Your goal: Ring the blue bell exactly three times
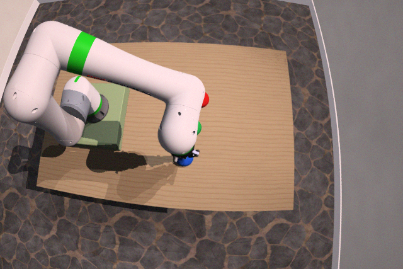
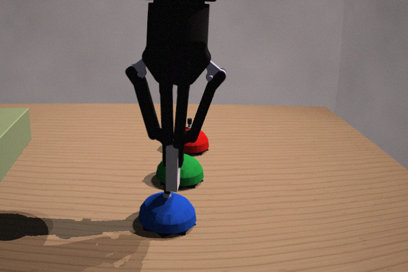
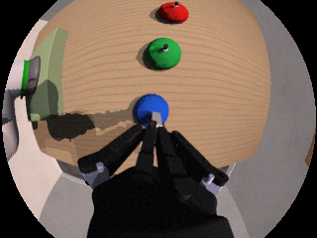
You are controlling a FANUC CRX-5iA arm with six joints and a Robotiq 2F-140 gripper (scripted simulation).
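Observation:
The blue bell (image 2: 167, 213) sits nearest the front of a row of three bells on the wooden table; it also shows in the overhead view (image 1: 185, 160) and the wrist view (image 3: 151, 109). My gripper (image 2: 171, 187) is shut with nothing between its fingers and points straight down. Its fingertips rest on the small button (image 2: 167, 194) on top of the blue bell, and only a short stub of the button shows below them. In the wrist view my fingertips (image 3: 155, 119) cover the top of the blue bell.
A green bell (image 2: 184, 170) stands just behind the blue one, and a red bell (image 2: 196, 142) behind that with its button up. A green box (image 2: 11, 137) that carries the arm's base sits at the table's left.

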